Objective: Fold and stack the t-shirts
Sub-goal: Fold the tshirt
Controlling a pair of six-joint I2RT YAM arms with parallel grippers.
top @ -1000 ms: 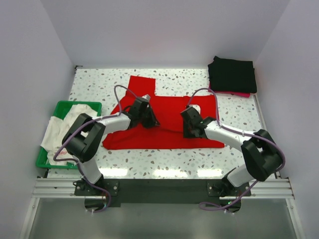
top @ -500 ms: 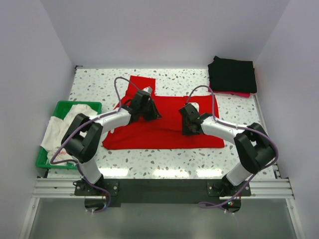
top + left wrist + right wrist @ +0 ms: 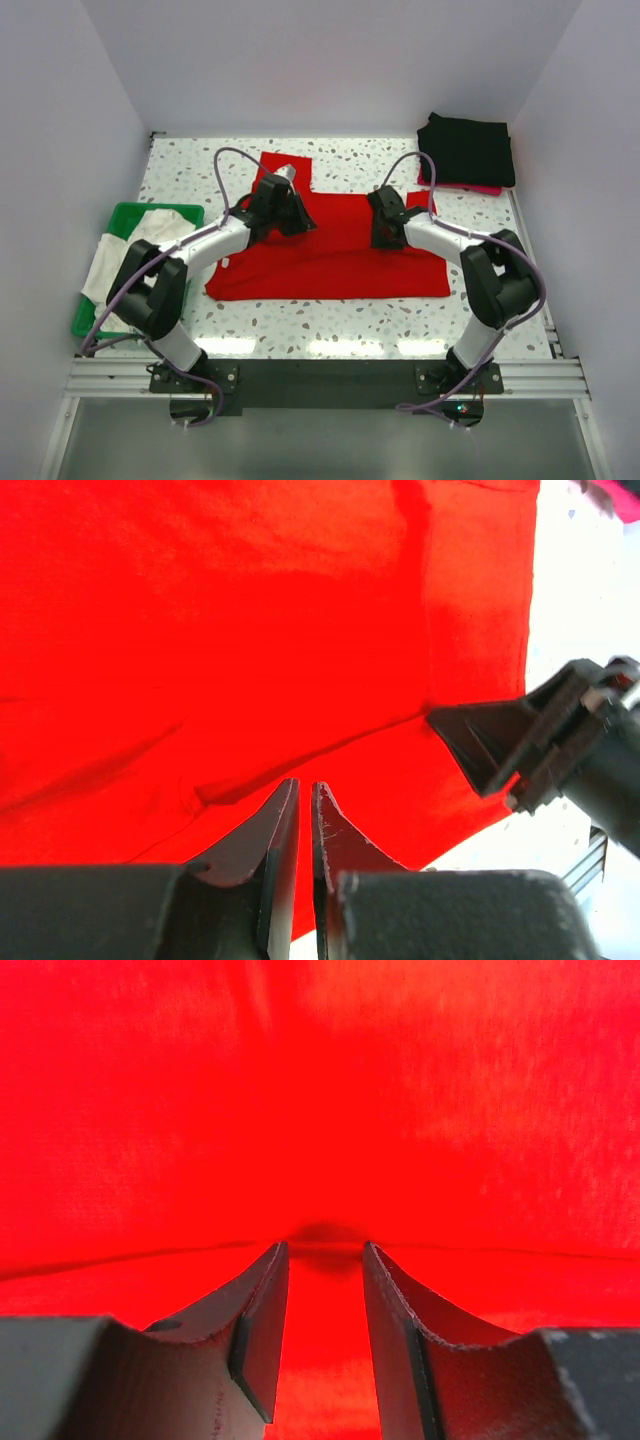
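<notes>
A bright red t-shirt (image 3: 340, 255) lies spread on the speckled table (image 3: 330, 315), partly folded. My left gripper (image 3: 297, 220) is over its left half, and my right gripper (image 3: 385, 228) is over its right half. In the left wrist view the left gripper (image 3: 305, 785) is nearly closed above the red cloth (image 3: 250, 630), with the right gripper (image 3: 500, 740) to its right. In the right wrist view the right gripper (image 3: 325, 1250) is partly open over the red cloth (image 3: 320, 1090). Black folded t-shirts (image 3: 467, 148) are stacked at the back right. A white t-shirt (image 3: 125, 255) lies in the basket.
A green plastic basket (image 3: 120, 212) stands at the table's left edge. A pink cloth (image 3: 480, 188) shows under the black stack. White walls close in the table at the back and sides.
Both grippers have moved toward the back of the table, leaving the red cloth in place. The forearms now reach further across the shirt.
</notes>
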